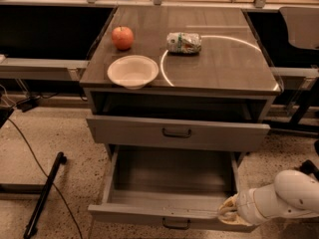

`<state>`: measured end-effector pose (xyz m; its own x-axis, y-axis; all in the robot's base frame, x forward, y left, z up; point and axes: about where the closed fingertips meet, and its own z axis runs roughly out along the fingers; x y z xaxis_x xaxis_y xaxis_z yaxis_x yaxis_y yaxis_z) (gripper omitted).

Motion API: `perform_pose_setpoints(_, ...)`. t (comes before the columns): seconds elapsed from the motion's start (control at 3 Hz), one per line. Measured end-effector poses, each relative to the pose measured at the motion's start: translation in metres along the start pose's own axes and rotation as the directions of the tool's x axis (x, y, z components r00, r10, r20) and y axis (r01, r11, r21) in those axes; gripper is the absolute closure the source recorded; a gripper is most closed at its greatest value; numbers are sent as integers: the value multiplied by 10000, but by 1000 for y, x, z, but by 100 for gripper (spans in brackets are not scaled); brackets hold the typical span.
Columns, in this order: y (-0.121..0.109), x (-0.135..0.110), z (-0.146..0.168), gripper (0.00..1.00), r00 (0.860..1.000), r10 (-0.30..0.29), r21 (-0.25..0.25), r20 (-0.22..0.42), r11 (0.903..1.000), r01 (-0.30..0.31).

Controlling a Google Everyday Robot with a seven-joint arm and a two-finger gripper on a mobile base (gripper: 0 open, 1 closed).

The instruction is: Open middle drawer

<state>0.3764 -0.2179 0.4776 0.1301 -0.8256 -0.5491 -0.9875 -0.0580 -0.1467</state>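
I can read no text; the label on the can, toward the table's far edge, is illegible. My gripper sits at the right front corner of the middle drawer.
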Motion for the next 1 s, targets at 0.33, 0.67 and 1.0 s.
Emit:
perform_pose_setpoints(0.33, -10, -16, -21, 38, 9993, -377, 218, -51, 9990, 378)
perform_pose_setpoints(0.67, -30, -32, -30, 18, 9972, -747, 477, 59, 9961, 744)
perform_pose_setpoints(1.0, -54, -30, -14, 22, 9976, -687, 512, -52, 9963, 689)
